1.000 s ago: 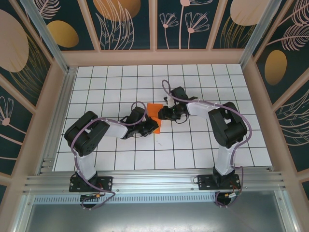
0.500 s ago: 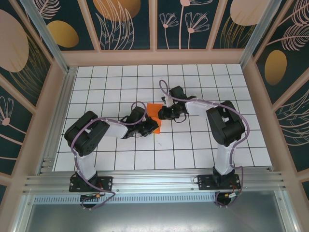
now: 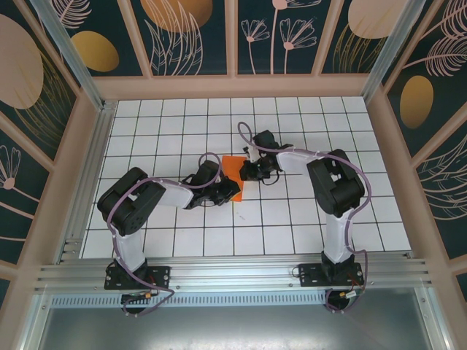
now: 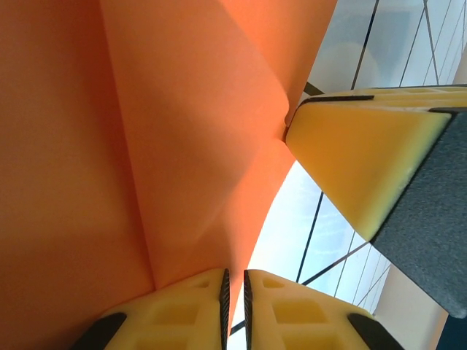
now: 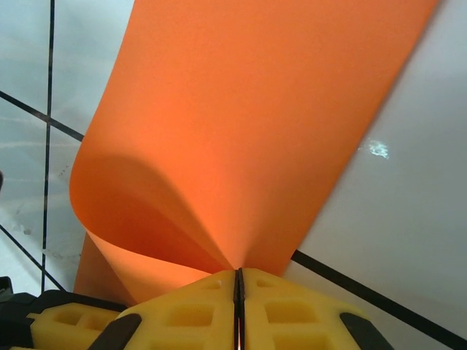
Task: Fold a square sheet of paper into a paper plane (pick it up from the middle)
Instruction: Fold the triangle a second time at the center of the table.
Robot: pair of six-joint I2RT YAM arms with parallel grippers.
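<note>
The square sheet of paper (image 3: 233,167) is bright orange and lies folded in the middle of the tiled table, between the two grippers. My left gripper (image 3: 230,191) rests on its near edge. In the left wrist view the yellow fingers (image 4: 182,310) stand almost together, with nothing pinched in the thin gap. My right gripper (image 3: 247,172) is at the sheet's right edge. In the right wrist view its jaws (image 5: 238,281) are closing on a curled-over layer of the sheet (image 5: 248,124). One right fingertip (image 4: 350,160) touches the paper in the left wrist view.
The white grid-tiled table (image 3: 182,233) is walled by a wooden frame with patterned panels (image 3: 190,36). An aluminium rail (image 3: 233,273) runs along the near edge by both arm bases. Bare tiles lie on all sides of the paper.
My right gripper is closing onto the paper's curled edge and its arm has shifted slightly left. The left arm and the sheet have hardly moved.
</note>
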